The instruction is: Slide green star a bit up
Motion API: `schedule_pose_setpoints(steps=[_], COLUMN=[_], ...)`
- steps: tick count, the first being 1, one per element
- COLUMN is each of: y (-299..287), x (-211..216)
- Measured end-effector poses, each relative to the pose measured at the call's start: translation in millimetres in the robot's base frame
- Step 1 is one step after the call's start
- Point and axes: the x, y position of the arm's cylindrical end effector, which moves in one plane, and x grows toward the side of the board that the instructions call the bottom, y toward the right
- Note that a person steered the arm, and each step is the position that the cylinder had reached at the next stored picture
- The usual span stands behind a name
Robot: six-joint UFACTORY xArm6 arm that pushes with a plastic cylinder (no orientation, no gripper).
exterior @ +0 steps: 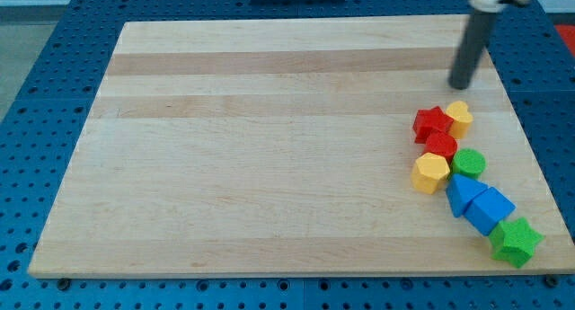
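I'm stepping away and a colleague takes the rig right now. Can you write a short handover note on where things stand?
My tip rests on the board near the view's top right, above the block cluster and touching no block.
The green star sits at the cluster's bottom end, near the board's bottom right corner, against the blue blocks.
Done: nothing visible yet; the star lies low on the board.
Left: bring the tip round below the star, probably via the board's right edge, and push it a bit toward the view's top.
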Motion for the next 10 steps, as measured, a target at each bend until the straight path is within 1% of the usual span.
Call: schedule_pose_setpoints(steps=[1, 2, 3, 4, 6, 10], y=[52, 58, 52, 50, 23, -72], x=[89, 210, 258, 258, 259, 256])
